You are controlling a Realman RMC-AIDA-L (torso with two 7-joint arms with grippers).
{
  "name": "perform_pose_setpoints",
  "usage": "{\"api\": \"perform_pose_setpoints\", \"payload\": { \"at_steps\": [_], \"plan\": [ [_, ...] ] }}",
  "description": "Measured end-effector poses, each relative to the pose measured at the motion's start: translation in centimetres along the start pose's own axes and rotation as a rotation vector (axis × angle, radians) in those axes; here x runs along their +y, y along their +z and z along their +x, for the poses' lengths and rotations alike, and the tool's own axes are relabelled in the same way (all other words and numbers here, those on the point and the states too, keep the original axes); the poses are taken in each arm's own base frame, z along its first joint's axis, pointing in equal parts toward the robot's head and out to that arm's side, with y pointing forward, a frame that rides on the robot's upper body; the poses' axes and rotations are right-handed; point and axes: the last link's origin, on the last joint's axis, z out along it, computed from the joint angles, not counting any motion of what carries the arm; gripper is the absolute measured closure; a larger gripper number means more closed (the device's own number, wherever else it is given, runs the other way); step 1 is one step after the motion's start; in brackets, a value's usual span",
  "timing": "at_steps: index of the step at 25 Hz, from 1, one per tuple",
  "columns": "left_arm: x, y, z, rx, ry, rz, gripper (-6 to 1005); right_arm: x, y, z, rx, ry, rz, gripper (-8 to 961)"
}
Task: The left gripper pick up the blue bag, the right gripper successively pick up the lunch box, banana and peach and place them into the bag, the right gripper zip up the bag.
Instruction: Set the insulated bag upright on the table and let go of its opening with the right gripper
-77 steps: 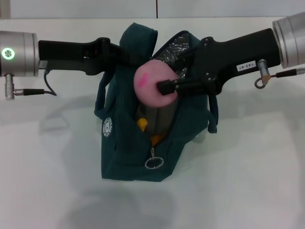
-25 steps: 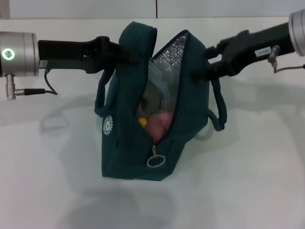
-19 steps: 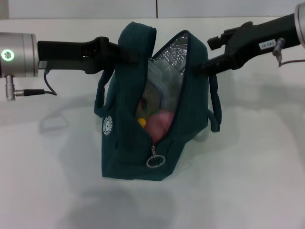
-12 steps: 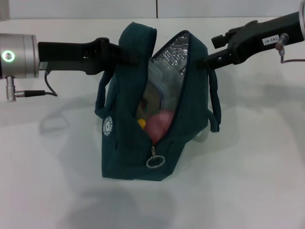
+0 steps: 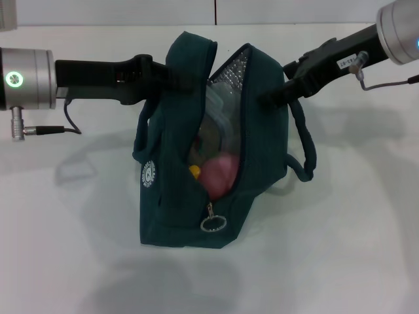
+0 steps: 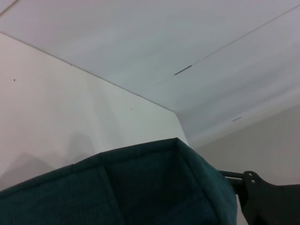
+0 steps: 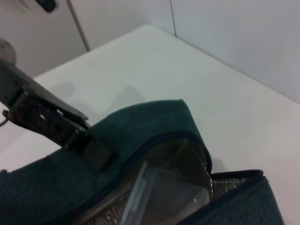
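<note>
Showing peach (image 5: 219, 171) inside blue bag (image 5: 173, 196): head view.

blue bag (image 5: 177, 196): dark teal, silver lining | peach (image 5: 218, 173): pink | banana (image 5: 194, 171): yellow

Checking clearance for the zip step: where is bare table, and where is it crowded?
Bare table lies in front of the blue bag and to both its sides below the arms. It is crowded at the bag's top: the left gripper holds one side, the right gripper presses the other, around the open mouth.
</note>
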Motion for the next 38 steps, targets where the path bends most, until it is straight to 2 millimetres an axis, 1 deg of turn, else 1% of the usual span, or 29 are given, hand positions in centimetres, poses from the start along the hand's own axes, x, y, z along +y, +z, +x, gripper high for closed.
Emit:
{"api": "perform_pose_setpoints", "payload": {
  "at_steps": [8, 15, 21, 27, 34, 38],
  "plan": [
    [-0.1, -0.1, 0.0, 0.005, 0.004, 0.003, 952, -0.3, 0.2, 0.2, 0.031, 0.027, 0.022, 83],
    [-0.1, 0.0, 0.1, 0.006, 0.008, 0.003, 952, 0.2, 0.2, -0.4, 0.014, 0.017, 0.014, 83],
    [-0.1, 0.0, 0.0, 0.006, 0.008, 0.004, 951, 0.5, 0.9, 0.1, 0.059, 0.018, 0.011, 84],
    [-0.1, -0.1, 0.0, 0.007, 0.008, 0.004, 952, 0.1, 0.7, 1.0, 0.115, 0.042, 0.043, 83],
    [-0.1, -0.1, 0.0, 0.007, 0.01, 0.005, 952, -0.1, 0.5, 1.1, 0.116, 0.096, 0.049, 83],
    [-0.1, -0.1, 0.0, 0.006, 0.012, 0.004, 952, -0.3, 0.4, 1.1, 0.106, 0.12, 0.048, 144]
  ]
}}
